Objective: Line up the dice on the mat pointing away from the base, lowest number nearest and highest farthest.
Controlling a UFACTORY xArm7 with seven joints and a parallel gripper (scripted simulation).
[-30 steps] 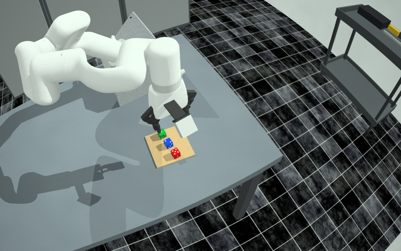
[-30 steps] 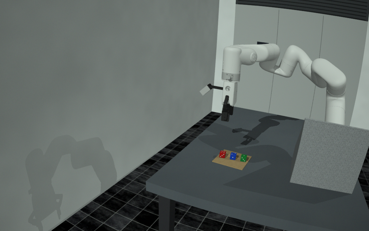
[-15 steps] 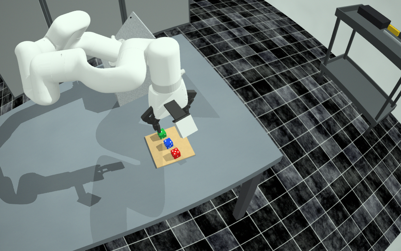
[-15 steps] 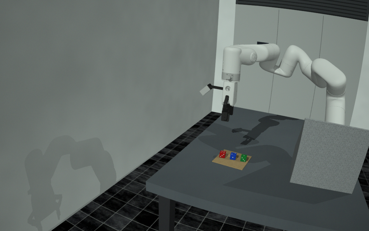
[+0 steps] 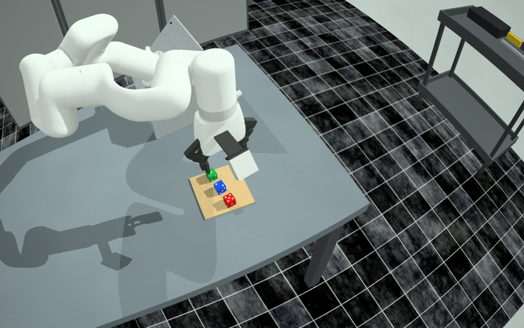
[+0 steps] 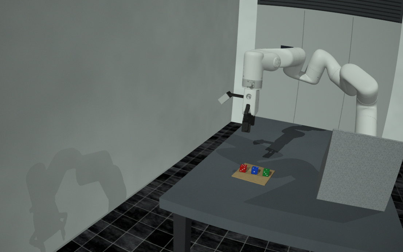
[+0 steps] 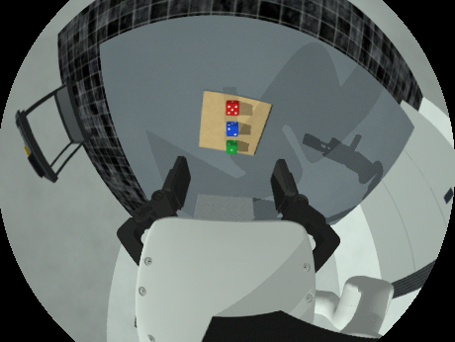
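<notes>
A tan mat (image 5: pixel 222 194) lies flat on the grey table. Three dice stand on it in a row: a green die (image 5: pixel 211 174) nearest the arm's base, a blue die (image 5: pixel 220 186) in the middle, a red die (image 5: pixel 229 199) farthest. They also show in the exterior view as green (image 6: pixel 266 172), blue (image 6: pixel 254 170) and red (image 6: pixel 243 168), and in the wrist view (image 7: pixel 231 128). My gripper (image 6: pixel 246 126) hangs high above the table, open and empty, well clear of the dice. Its fingers frame the mat from above in the wrist view (image 7: pixel 230 183).
A grey speckled slanted board (image 6: pixel 357 169) stands on the table near the arm's base. A metal shelf cart (image 5: pixel 479 77) stands on the floor off to the right. The table edge runs close beyond the mat.
</notes>
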